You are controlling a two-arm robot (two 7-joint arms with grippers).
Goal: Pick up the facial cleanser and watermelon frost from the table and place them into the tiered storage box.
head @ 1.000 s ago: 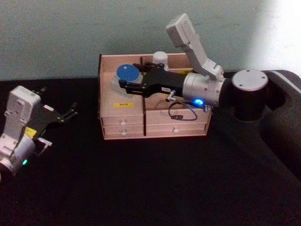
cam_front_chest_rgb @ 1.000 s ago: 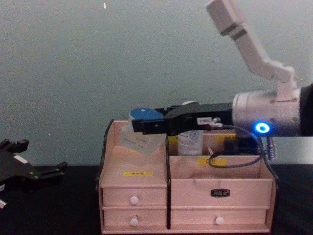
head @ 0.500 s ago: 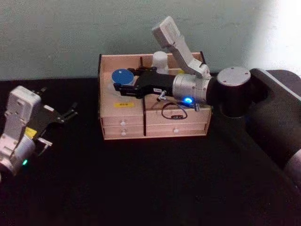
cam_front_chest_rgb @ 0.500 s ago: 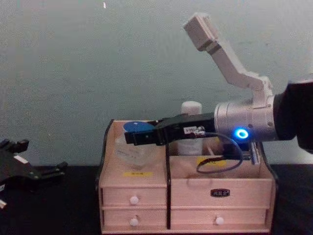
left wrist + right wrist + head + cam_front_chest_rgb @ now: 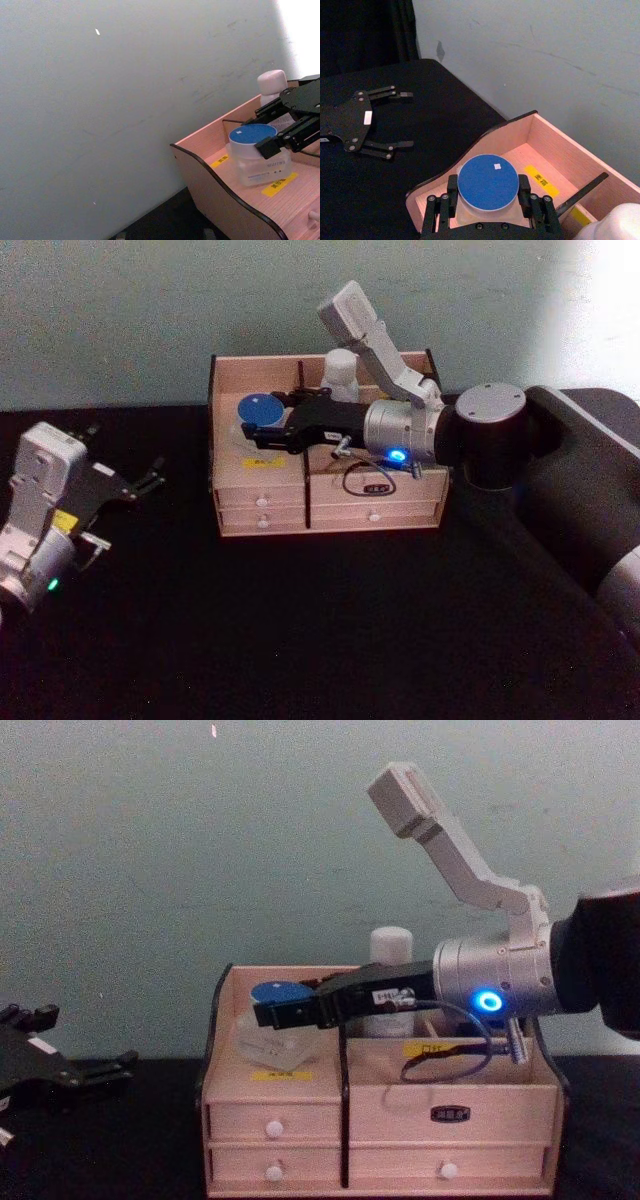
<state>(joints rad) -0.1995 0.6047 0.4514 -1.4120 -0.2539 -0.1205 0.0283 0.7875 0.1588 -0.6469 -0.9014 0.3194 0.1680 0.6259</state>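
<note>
Right wrist view: the right gripper (image 5: 488, 186) has its fingers (image 5: 452, 186) clamped on the clear jar with a round blue lid (image 5: 487, 180), low in the light wooden tiered storage box's (image 5: 555, 145) left compartment. Left gripper (image 5: 150, 476) sits parked over the black counter (image 5: 300, 620), fingers spread.

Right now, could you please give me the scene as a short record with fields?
right hand: shut on jar, reaching into box's left compartment
jar: blue lid, upright, seemingly down at the compartment floor
bottle: white cap, standing in box's right rear compartment
box: wooden, on table, drawers shut
left hand: open, parked over table left of box
</note>
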